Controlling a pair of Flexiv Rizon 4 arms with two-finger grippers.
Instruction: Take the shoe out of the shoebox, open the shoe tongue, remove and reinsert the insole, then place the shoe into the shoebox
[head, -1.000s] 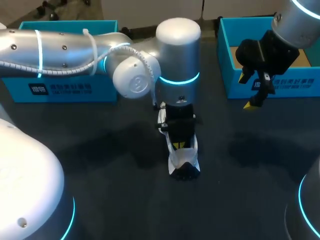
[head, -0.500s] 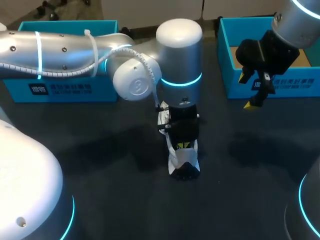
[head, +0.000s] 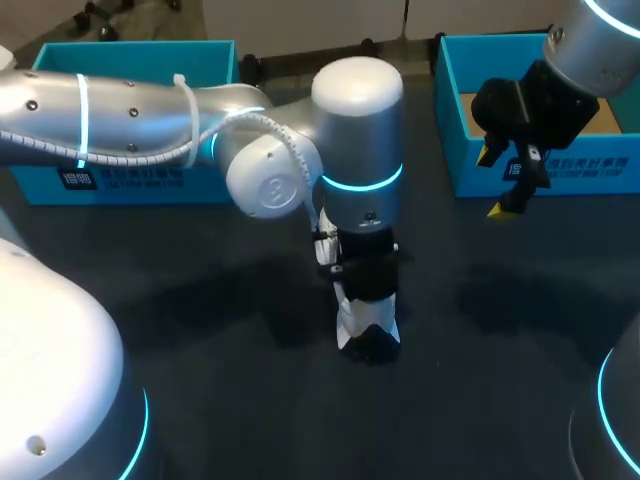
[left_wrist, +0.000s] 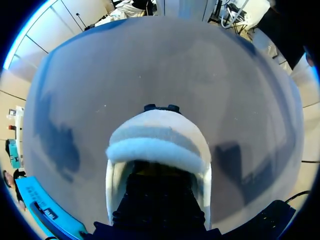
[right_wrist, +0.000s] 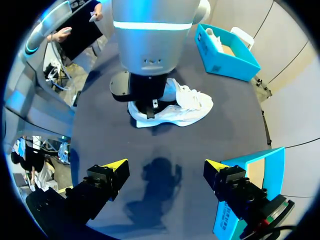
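Observation:
A white shoe (head: 368, 325) stands on the dark table near the middle, its black-edged end toward the near edge. My left gripper (head: 365, 275) comes straight down into the shoe's opening. In the left wrist view its dark fingers (left_wrist: 157, 195) sink inside the padded collar of the shoe (left_wrist: 160, 132), the yellow tips hidden, so what they touch cannot be seen. My right gripper (head: 495, 182) hangs open and empty in front of the right-hand blue shoebox (head: 545, 175). In the right wrist view the right gripper (right_wrist: 166, 167) is well short of the shoe (right_wrist: 192, 107).
A second blue box (head: 120, 180) stands at the back left, behind my left arm (head: 130, 115). In the right wrist view this box (right_wrist: 227, 52) holds something white. Bare dark table lies between the shoe and the right-hand box.
My left gripper has gone down deeper into the shoe, and its yellow tips, visible earlier, are now hidden inside. The right arm has not moved.

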